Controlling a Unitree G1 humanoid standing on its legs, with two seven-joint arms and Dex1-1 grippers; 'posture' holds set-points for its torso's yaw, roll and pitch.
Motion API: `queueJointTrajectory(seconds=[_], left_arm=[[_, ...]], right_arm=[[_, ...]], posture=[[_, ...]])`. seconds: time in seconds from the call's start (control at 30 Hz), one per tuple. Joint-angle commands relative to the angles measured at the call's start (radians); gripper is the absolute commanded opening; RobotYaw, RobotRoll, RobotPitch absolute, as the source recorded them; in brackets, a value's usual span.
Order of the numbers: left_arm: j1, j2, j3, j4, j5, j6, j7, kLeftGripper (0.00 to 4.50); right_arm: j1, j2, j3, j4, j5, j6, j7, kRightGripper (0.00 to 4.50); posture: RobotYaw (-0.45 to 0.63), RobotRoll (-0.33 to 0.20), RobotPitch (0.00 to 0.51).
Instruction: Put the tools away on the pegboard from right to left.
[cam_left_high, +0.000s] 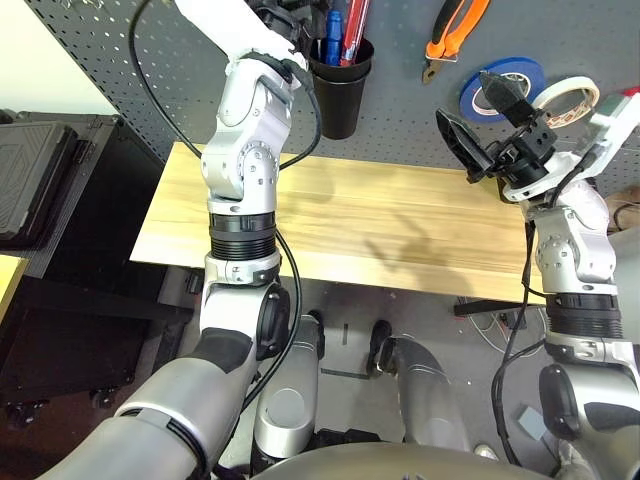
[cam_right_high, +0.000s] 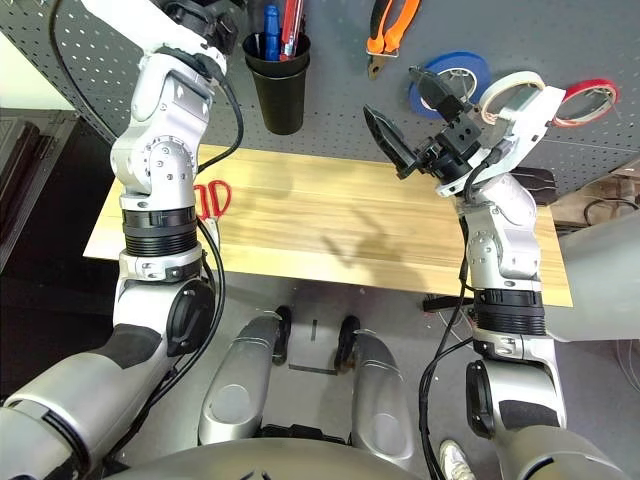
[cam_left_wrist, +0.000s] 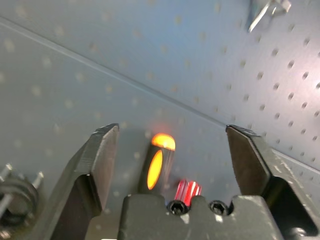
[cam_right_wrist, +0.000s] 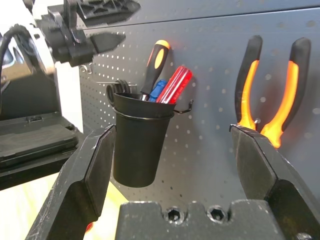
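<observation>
Left claw (cam_left_wrist: 172, 150) spread empty over the cup (cam_right_wrist: 140, 145), screwdriver (cam_right_wrist: 154, 65) already in; red scissors (cam_right_high: 212, 198) at 9 o'clock on the surface (cam_right_high: 330, 225); right claw (cam_right_wrist: 175, 150) spread too; arm could clip the cup dropping down.

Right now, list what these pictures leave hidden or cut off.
- Red scissors: hidden behind the left forearm, left eye view.
- Pliers: handle tops cut by the frame edge, left eye view.
- Left end effector: cut by the frame edge in both eye views.
</observation>
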Motion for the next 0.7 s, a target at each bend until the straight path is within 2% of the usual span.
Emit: queueJointTrajectory(seconds=[0.03,0.2,0.33,0.53,0.7], left_arm=[[0.031,0.034,0.006,-0.081,-0.01,0.036,-0.003,4.45],[0.126,0.143,-0.019,-0.217,0.019,0.123,-0.022,4.45],[0.248,0.205,-0.049,-0.348,0.006,0.215,-0.042,4.45],[0.444,0.253,-0.063,-0.491,0.012,0.367,-0.026,4.45],[0.6,0.259,-0.087,-0.52,0.068,0.421,0.003,4.45]], right_arm=[[0.02,-0.004,0.013,0.012,-0.01,-0.002,0.015,4.5],[0.058,-0.029,0.044,-0.003,-0.02,0.049,0.029,4.5],[0.093,-0.06,0.087,-0.018,-0.04,0.106,0.054,4.5],[0.128,-0.093,0.142,0.015,-0.099,0.153,0.076,4.5],[0.153,-0.096,0.207,0.049,-0.175,0.16,0.086,4.5]], posture=[[0.22,0.0,0.246],[0.24,0.0,0.255],[0.25,0.0,0.263],[0.29,0.0,0.275],[0.32,0.0,0.276]])
